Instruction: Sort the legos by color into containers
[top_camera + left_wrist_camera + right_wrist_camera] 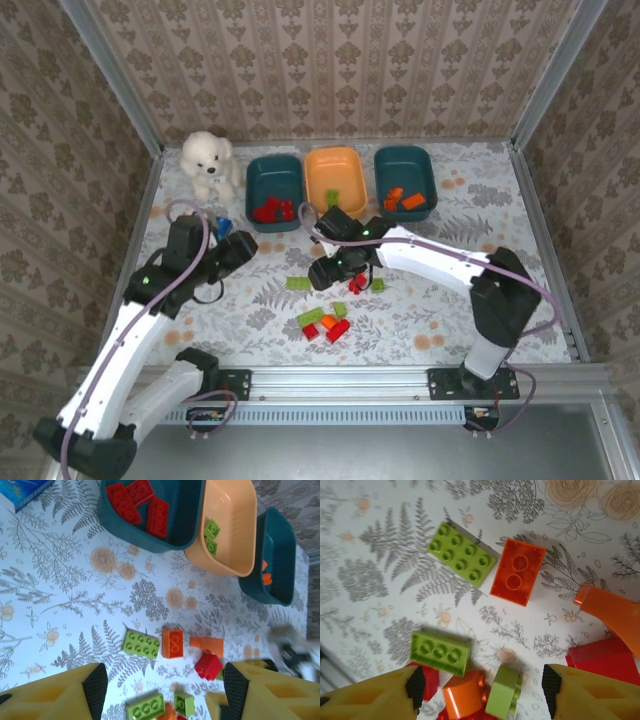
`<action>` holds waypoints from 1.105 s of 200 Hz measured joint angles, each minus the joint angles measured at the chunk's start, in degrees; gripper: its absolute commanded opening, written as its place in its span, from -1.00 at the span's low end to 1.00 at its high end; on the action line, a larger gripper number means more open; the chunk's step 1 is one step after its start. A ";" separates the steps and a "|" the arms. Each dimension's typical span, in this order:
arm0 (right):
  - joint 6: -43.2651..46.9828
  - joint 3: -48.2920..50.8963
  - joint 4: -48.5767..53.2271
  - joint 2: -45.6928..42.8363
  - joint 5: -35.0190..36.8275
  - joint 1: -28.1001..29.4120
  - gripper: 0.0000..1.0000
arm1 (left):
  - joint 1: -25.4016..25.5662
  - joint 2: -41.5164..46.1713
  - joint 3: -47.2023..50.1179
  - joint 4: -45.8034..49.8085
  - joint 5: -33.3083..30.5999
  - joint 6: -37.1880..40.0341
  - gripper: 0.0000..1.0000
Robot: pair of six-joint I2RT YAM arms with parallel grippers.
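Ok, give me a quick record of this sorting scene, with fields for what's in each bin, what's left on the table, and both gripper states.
Left teal bin: red legos
Orange bin: green legos
Right teal bin: orange legos
Loose legos: red, orange and green, unsorted on the table
Left gripper: open, empty
Right gripper: open, empty, above the loose legos
Other: white plush bear, back left

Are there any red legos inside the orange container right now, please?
No, the orange container holds two green legos, while the red legos lie in the teal container beside it.
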State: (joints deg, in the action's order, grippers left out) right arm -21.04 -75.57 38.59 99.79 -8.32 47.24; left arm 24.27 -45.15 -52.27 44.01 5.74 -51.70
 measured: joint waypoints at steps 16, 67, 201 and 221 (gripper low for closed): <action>-1.18 -1.01 -0.98 4.39 0.20 0.00 0.29 | 0.00 3.04 1.51 0.90 0.85 -0.24 0.32; -3.65 -7.13 -0.70 11.87 4.07 0.00 0.35 | 0.00 6.97 2.01 2.75 2.10 -0.66 0.32; -4.90 -12.90 0.46 19.91 7.54 -0.39 0.11 | 0.00 7.21 2.01 2.64 4.20 -1.29 0.32; -4.87 -12.90 0.81 20.70 7.82 -0.55 0.08 | 0.00 6.93 2.01 2.10 4.61 -1.29 0.32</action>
State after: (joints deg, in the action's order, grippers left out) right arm -25.91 -88.47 39.40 120.49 -0.49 46.70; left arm 24.27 -38.22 -50.26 46.11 10.35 -52.99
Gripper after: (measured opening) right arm 0.552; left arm 0.659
